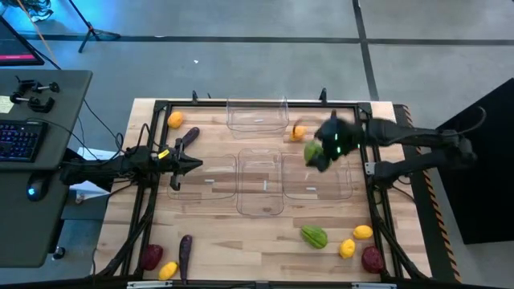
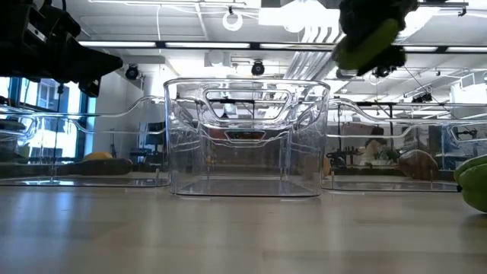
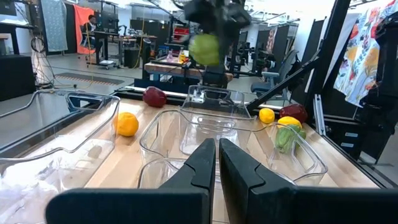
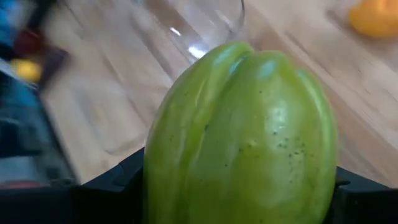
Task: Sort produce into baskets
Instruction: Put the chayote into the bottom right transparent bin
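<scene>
My right gripper [image 1: 321, 151] is shut on a green ridged vegetable [image 1: 312, 151], held high over the right clear bin [image 1: 345, 191]; it also shows in the low view [image 2: 365, 42] and fills the right wrist view [image 4: 242, 130]. My left gripper [image 1: 191, 164] is shut and empty over the left bin [image 1: 210, 193], and its two fingers nearly meet in the left wrist view [image 3: 217, 163]. A middle bin [image 1: 261, 207] and a far bin [image 1: 257, 124] stand between them. An orange piece [image 1: 299, 132] lies on the table by the far bin. My right gripper pinches the green ridged vegetable between its two fingers, on its two opposite sides [image 4: 155, 168]. The dark fingers [image 4: 112, 183] show on either side of it. They slant down from the table's right side. The vegetable is lifted clear of the table and bins.
Loose produce lies on the table: an orange piece [image 1: 175, 120] and an eggplant [image 1: 189, 137] at the far left; a dark red one [image 1: 151, 256], a lemon [image 1: 168, 270] and an eggplant [image 1: 185, 252] at the near left; a green one [image 1: 314, 236], lemons [image 1: 363, 232] and a dark red one [image 1: 371, 258] at the near right.
</scene>
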`<move>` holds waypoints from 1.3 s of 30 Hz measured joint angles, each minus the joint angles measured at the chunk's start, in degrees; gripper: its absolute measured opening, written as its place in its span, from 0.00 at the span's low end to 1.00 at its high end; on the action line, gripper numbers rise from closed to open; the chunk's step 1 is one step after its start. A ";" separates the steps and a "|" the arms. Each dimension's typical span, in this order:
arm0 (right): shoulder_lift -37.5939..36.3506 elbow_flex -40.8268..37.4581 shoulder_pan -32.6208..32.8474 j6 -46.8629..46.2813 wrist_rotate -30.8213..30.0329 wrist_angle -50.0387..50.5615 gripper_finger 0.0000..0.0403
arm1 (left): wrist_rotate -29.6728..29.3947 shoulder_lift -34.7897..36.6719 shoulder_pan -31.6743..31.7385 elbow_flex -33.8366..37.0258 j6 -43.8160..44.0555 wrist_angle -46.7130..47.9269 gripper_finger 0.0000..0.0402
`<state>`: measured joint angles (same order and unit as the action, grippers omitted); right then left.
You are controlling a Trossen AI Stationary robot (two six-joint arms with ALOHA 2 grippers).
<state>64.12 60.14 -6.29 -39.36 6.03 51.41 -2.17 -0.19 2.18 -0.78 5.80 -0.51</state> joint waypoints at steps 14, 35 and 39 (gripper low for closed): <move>4.97 -0.07 18.32 -18.32 -12.22 2.74 0.63 | 0.00 -0.01 0.01 -0.01 0.00 0.00 0.02; 4.92 -0.07 15.21 -18.66 -8.78 7.92 0.87 | -0.01 -0.01 0.01 0.00 0.00 -0.01 0.02; 4.88 -0.07 12.73 -17.42 -5.83 4.43 0.90 | -0.01 -0.02 0.01 0.00 0.01 -0.26 0.02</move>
<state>68.99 60.07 6.44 -56.78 0.20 55.84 -2.19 -0.21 2.19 -0.78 5.82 -0.78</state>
